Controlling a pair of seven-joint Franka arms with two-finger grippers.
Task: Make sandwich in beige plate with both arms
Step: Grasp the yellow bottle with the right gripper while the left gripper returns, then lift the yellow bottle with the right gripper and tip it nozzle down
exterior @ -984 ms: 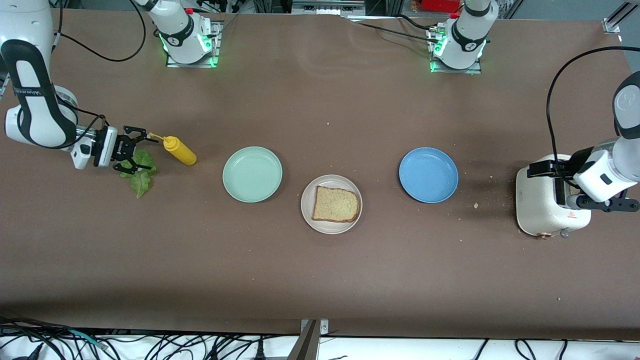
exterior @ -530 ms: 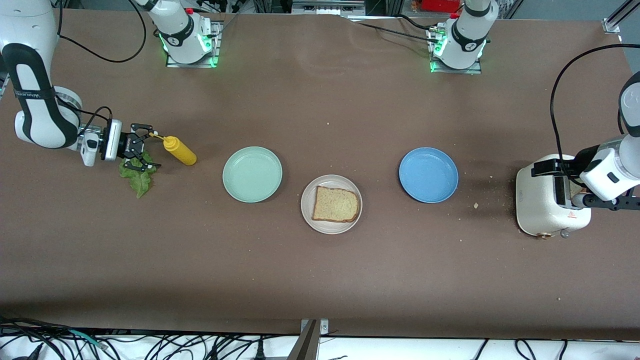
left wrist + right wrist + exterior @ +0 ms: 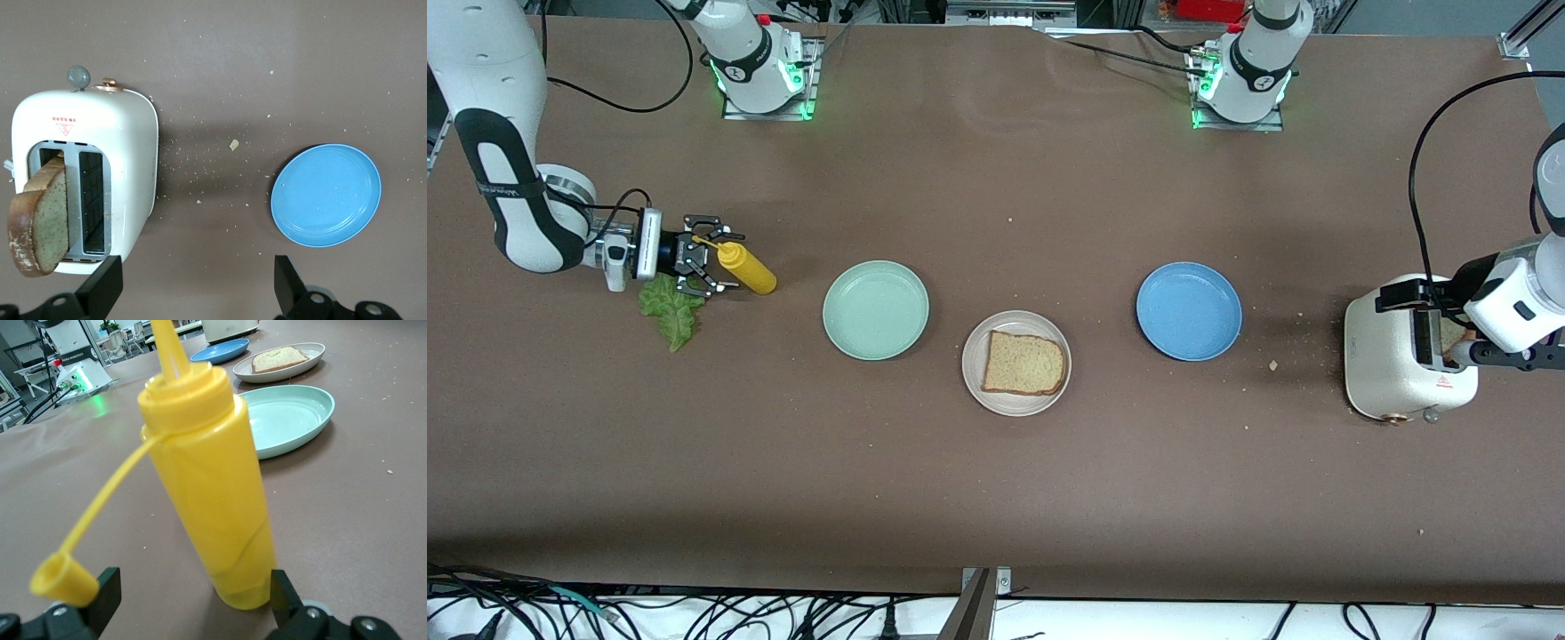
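Note:
One brown bread slice (image 3: 1024,363) lies on the beige plate (image 3: 972,373) near the table's middle. A second slice (image 3: 40,223) stands out of the white toaster's (image 3: 1396,364) slot. My left gripper (image 3: 1409,300) hangs open and empty over the toaster (image 3: 113,147); in the left wrist view it (image 3: 193,287) frames bare table. The green lettuce leaf (image 3: 669,311) lies at the right arm's end. My right gripper (image 3: 710,260) is open, low beside the lettuce, its fingers either side of an upright yellow squeeze bottle (image 3: 213,500), not closed on it.
A mint green plate (image 3: 876,309) and a blue plate (image 3: 1189,310) flank the beige plate. The bottle's (image 3: 749,269) cap (image 3: 63,580) dangles open on its strap. Crumbs dot the table between the toaster and the blue plate (image 3: 327,195).
My right gripper has slid from above the lettuce toward the yellow bottle, and now brackets it. The left arm has shifted slightly over the toaster. Both stayed open.

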